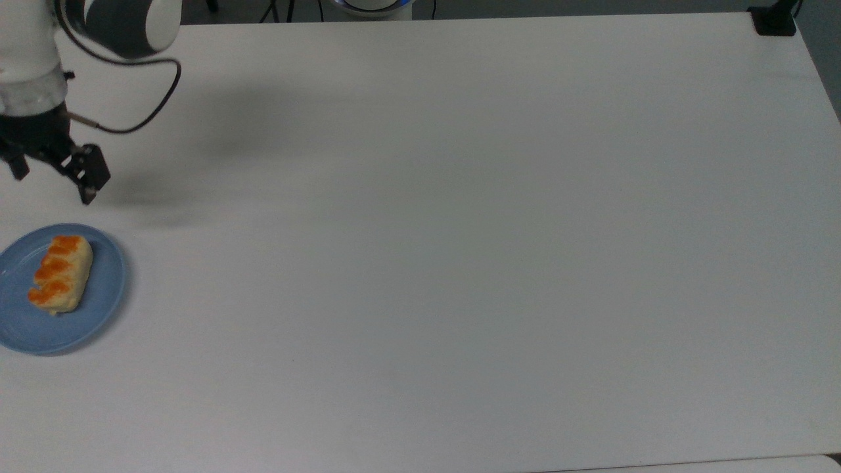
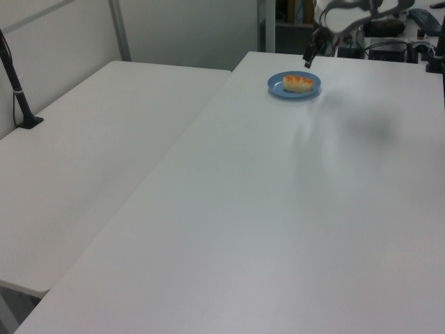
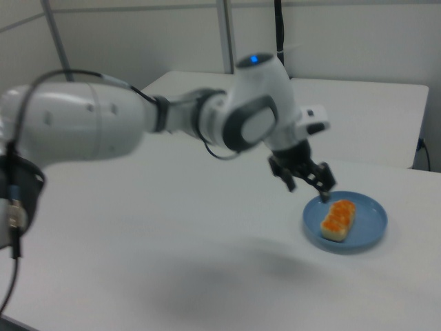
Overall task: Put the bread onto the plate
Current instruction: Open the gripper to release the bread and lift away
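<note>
A broad, plain white table carries the scene. At the top view's left edge sits the round, shallow light-blue plate, with the small oblong pale-beige bun topped by 3 glossy orange-brown bumps lying flat inside it. The black two-finger gripper hangs above the table beyond the plate, fingers spread and empty, apparently leaving the bun delivered.

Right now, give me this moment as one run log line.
bread: lying on plate | gripper: open, empty, raised clear of plate | task: placement looks done
</note>
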Available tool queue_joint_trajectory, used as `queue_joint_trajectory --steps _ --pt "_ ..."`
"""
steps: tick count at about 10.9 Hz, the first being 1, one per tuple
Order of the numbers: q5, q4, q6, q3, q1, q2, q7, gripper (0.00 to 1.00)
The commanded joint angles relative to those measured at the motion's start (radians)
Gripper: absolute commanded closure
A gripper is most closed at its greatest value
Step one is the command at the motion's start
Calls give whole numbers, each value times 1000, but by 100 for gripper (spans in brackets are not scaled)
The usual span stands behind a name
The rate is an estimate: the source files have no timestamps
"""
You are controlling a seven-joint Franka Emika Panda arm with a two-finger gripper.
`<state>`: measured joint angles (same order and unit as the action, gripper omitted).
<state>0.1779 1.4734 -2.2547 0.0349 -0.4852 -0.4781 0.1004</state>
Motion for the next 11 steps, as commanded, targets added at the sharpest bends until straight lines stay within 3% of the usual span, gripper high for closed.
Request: queue_joint_trajectory --steps 1,2,4,6,8,11 --pt "-156 113 402 -1 65 324 -34 0" --pt "-193 114 496 -1 89 391 -36 0" --pt "-196 117 628 -6 154 473 -38 0" --pt "-195 125 696 -33 276 533 -77 0" --pt "-192 139 658 -70 399 535 -128 0" --pt "-184 165 546 -72 459 515 -119 0"
